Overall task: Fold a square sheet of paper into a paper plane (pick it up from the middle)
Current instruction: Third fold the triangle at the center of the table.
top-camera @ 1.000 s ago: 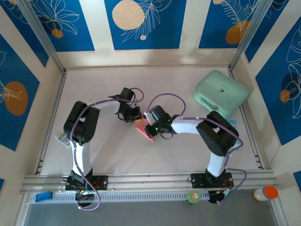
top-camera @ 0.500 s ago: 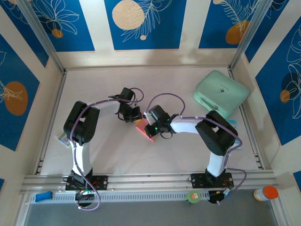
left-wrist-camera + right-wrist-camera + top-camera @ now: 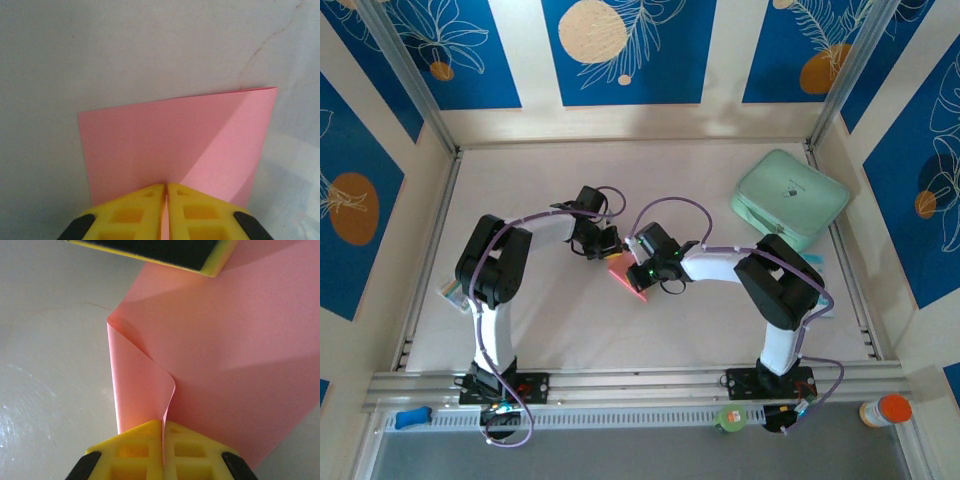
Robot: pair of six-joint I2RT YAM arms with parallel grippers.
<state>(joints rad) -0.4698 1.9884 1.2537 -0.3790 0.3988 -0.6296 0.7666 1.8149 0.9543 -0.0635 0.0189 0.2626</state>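
In the top view, the square sheet of paper lies on the table about in the middle, between the two arms and well apart from the mint-green case at the far right corner. The left pincer is at the far edge of the sheet and the right pincer is over its right side. The two are very near to each other, so any move of one should be small and slow, so that they do not collide.

In the left wrist view, the left pincer is slightly open on the near edge of the sheet, with a thin line of pink between the yellow fingers. The sheet lies mostly flat here, with a diagonal line of shade on its right part. I think this pincer should serve as the anchor: hold firm and not pull, or the thin paper may tear or slide.

In the right wrist view, the right pincer pinches a lifted edge of the sheet, which curls over in a soft roll, not yet a crease. To fold well, I judge it should carry this edge across until it meets the opposite edge evenly, then go low and press along the roll to make it sharp.
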